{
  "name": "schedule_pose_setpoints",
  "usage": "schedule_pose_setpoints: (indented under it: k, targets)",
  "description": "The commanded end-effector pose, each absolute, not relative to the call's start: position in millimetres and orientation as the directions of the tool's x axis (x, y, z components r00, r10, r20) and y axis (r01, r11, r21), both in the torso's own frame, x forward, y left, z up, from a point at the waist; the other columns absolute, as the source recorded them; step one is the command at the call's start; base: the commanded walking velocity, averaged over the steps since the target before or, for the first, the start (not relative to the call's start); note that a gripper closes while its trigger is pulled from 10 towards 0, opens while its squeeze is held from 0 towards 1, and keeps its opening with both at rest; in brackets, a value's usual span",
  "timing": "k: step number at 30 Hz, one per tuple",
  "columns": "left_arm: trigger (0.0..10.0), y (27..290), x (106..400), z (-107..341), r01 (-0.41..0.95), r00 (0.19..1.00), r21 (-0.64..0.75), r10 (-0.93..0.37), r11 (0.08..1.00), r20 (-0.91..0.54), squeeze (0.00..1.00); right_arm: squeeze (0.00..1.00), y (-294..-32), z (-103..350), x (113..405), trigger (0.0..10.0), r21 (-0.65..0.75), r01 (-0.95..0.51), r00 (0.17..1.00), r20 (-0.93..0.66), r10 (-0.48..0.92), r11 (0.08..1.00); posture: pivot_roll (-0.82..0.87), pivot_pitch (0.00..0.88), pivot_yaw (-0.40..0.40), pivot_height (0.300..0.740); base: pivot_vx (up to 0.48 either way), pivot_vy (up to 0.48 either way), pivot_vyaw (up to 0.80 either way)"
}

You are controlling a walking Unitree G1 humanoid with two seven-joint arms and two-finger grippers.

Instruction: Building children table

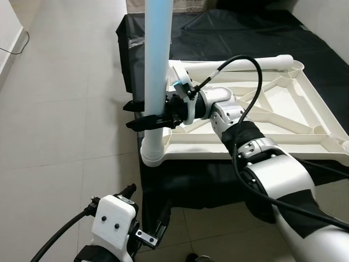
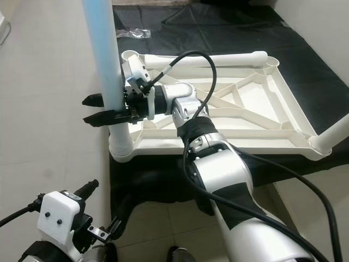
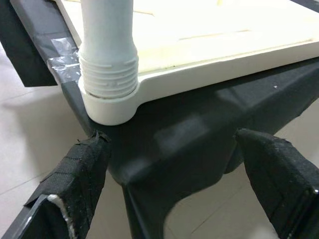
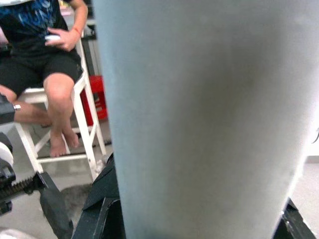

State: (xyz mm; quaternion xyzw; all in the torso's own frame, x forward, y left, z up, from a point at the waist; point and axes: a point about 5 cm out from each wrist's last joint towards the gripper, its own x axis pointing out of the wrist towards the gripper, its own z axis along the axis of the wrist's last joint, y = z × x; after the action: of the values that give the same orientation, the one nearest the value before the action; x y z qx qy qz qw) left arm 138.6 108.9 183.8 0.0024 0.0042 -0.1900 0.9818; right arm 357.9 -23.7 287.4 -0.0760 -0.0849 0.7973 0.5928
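Note:
The white children's table top (image 1: 245, 148) lies upside down on a black cloth (image 1: 229, 33). A pale blue-white table leg (image 1: 158, 54) stands upright in the threaded socket (image 1: 152, 153) at the top's near-left corner. My right gripper (image 1: 131, 115) is shut on this leg a little above the socket, one black finger on each side; the leg (image 4: 209, 114) looms close in the right wrist view. My left gripper (image 1: 144, 213) hangs near the top's near-left corner, open, with nothing between its fingers (image 3: 75, 174). It looks forward and down at the socket (image 3: 108, 74) and cloth edge.
A second white leg (image 1: 240, 63) lies along the top's far edge. Another leg (image 2: 332, 135) sticks up from the near-right corner. Tiled floor (image 1: 60, 109) spreads to the left. A person (image 4: 45, 74) sits on a white chair in the right wrist view.

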Motion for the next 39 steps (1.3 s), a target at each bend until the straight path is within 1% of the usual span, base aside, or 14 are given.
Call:
schedule_pose_setpoints:
  k: [1, 10, 13, 16, 19, 21, 24, 26, 27, 29, 30, 31, 32, 39]
  targets:
    - [10.0, 111.4, 135.0, 184.4, 0.365, 0.931, 0.009, -0.365, 0.931, -0.022, 0.00, 0.00, -6.9, 270.4, 349.9, 10.0, -0.184, -0.914, -0.353, -0.084, 0.932, -0.362, 0.23, 0.316, -0.081, 0.740, 0.000, 0.000, 0.00]
    - [10.0, 113.0, 135.4, 185.1, 0.357, 0.934, 0.015, -0.357, 0.934, -0.020, 0.00, 0.00, -8.8, 258.5, 348.7, 10.0, -0.219, -0.896, -0.349, -0.187, 0.918, -0.386, 0.22, 0.317, -0.080, 0.740, 0.000, 0.000, 0.00]
    - [10.0, 113.3, 138.6, 185.7, 0.351, 0.937, 0.022, -0.350, 0.936, -0.011, 0.00, 0.00, -19.0, 253.8, 356.0, 10.0, -0.234, -0.924, -0.255, -0.213, 0.943, -0.302, 0.19, 0.313, -0.080, 0.740, 0.000, 0.000, 0.00]
    - [10.0, 117.3, 145.5, 187.9, 0.323, 0.946, 0.047, -0.324, 0.945, 0.013, 0.00, 0.00, -23.0, 253.5, 368.6, 10.0, -0.244, -0.966, -0.036, -0.187, 0.982, -0.082, 0.18, 0.306, -0.081, 0.740, 0.000, 0.000, 0.00]
    - [10.0, 118.7, 147.6, 188.6, 0.314, 0.949, 0.053, -0.316, 0.948, 0.018, 0.00, 0.00, -23.4, 254.1, 371.3, 10.0, -0.239, -0.970, 0.013, -0.173, 0.985, -0.029, 0.18, 0.306, -0.081, 0.740, 0.000, 0.000, 0.00]
    - [10.0, 123.0, 152.9, 190.0, 0.290, 0.956, 0.068, -0.293, 0.955, 0.034, 0.00, 0.00, -25.7, 249.4, 380.5, 10.0, -0.216, -0.965, 0.187, -0.174, 0.967, 0.148, 0.16, 0.301, -0.080, 0.740, 0.000, 0.000, 0.00]
    - [10.0, 123.0, 152.9, 190.0, 0.290, 0.956, 0.068, -0.293, 0.955, 0.034, 0.00, 0.00, -25.7, 249.4, 380.5, 10.0, -0.216, -0.965, 0.187, -0.174, 0.967, 0.148, 0.16, 0.301, -0.080, 0.740, 0.000, 0.000, 0.00]
    - [10.0, 125.5, 155.0, 190.9, 0.276, 0.959, 0.075, -0.279, 0.958, 0.042, 0.00, 0.00, -28.4, 245.6, 386.9, 10.0, -0.193, -0.943, 0.305, -0.181, 0.935, 0.270, 0.16, 0.301, -0.080, 0.740, 0.000, 0.000, 0.00]
    - [10.0, 127.8, 157.3, 191.8, 0.263, 0.962, 0.083, -0.267, 0.961, 0.051, 0.00, 0.00, -34.7, 242.1, 394.5, 10.0, -0.191, -0.890, 0.447, -0.175, 0.877, 0.415, 0.15, 0.300, -0.083, 0.740, 0.000, 0.000, 0.00]
    - [10.0, 127.8, 157.3, 191.8, 0.263, 0.962, 0.083, -0.267, 0.961, 0.051, 0.00, 0.00, -34.7, 242.1, 394.5, 10.0, -0.191, -0.890, 0.447, -0.175, 0.877, 0.415, 0.15, 0.300, -0.083, 0.740, 0.000, 0.000, 0.00]
    - [10.0, 130.8, 159.6, 192.9, 0.246, 0.966, 0.095, -0.252, 0.965, 0.059, 0.00, 0.00, -45.8, 238.0, 403.7, 10.0, -0.168, -0.786, 0.618, -0.150, 0.772, 0.596, 0.14, 0.298, -0.084, 0.740, 0.000, 0.000, 0.00]
    - [10.0, 130.8, 159.6, 192.9, 0.246, 0.966, 0.095, -0.252, 0.965, 0.059, 0.00, 0.00, -45.8, 238.0, 403.7, 10.0, -0.168, -0.786, 0.618, -0.150, 0.772, 0.596, 0.14, 0.298, -0.084, 0.740, 0.000, 0.000, 0.00]
    - [10.0, 133.1, 161.1, 193.7, 0.231, 0.969, 0.102, -0.238, 0.968, 0.064, 0.00, 0.00, -56.5, 233.6, 410.1, 10.0, -0.139, -0.672, 0.740, -0.139, 0.658, 0.727, 0.14, 0.298, -0.084, 0.740, 0.000, 0.000, 0.00]
    - [10.0, 136.1, 162.9, 194.3, 0.218, 0.972, 0.119, -0.226, 0.969, 0.065, 0.00, 0.00, -88.1, 218.8, 420.4, 10.0, -0.039, -0.202, 0.973, -0.123, 0.195, 0.979, 0.15, 0.293, -0.081, 0.740, 0.000, 0.000, 0.00]
